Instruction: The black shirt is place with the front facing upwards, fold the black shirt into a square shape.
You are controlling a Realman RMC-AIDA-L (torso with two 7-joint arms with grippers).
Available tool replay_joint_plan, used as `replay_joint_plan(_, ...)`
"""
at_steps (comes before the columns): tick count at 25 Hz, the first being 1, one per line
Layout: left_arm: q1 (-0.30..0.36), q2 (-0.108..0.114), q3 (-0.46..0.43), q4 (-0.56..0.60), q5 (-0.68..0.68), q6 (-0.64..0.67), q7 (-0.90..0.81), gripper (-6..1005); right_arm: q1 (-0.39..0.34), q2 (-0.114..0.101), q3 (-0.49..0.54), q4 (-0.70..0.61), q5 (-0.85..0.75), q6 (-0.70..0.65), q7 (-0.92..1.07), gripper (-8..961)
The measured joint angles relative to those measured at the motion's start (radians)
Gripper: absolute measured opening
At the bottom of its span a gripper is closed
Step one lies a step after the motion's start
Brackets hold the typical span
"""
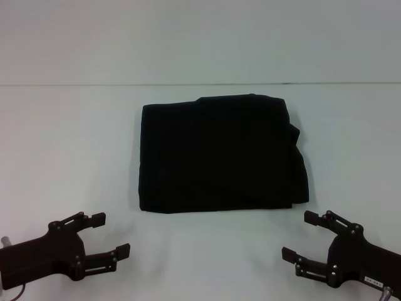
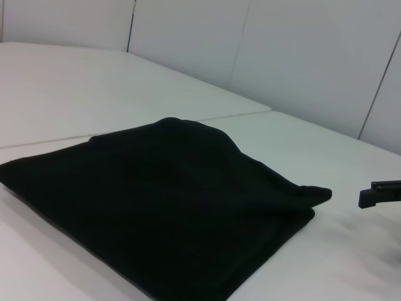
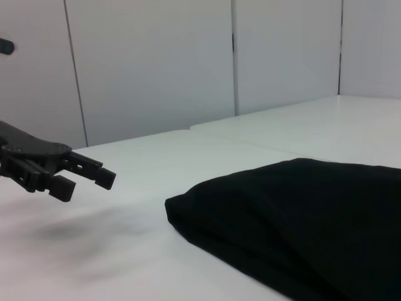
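1. Black cloth, the black shirt [image 1: 219,153], lies folded in a neat square shape on the white table [image 1: 69,144].
2. It sits between the two grippers and farther out than both.
3. No letters show on its top.
4. The left gripper [image 1: 111,236] hangs low, near the shirt's close left corner, not touching it. Its fingers are spread apart and hold nothing.
5. The right gripper [image 1: 298,236] hangs near the close right corner, also apart from the shirt, fingers spread and empty.

plain black shirt [image 1: 219,153], white table [image 1: 69,144], black tools
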Motion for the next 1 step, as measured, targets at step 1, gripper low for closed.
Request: replay_joint_plan(1,0.0,0.0,0.0,0.0,0.0,0.0,0.0,934,0.0,0.0,0.002,0.0,0.0,-0.002,0.0,930)
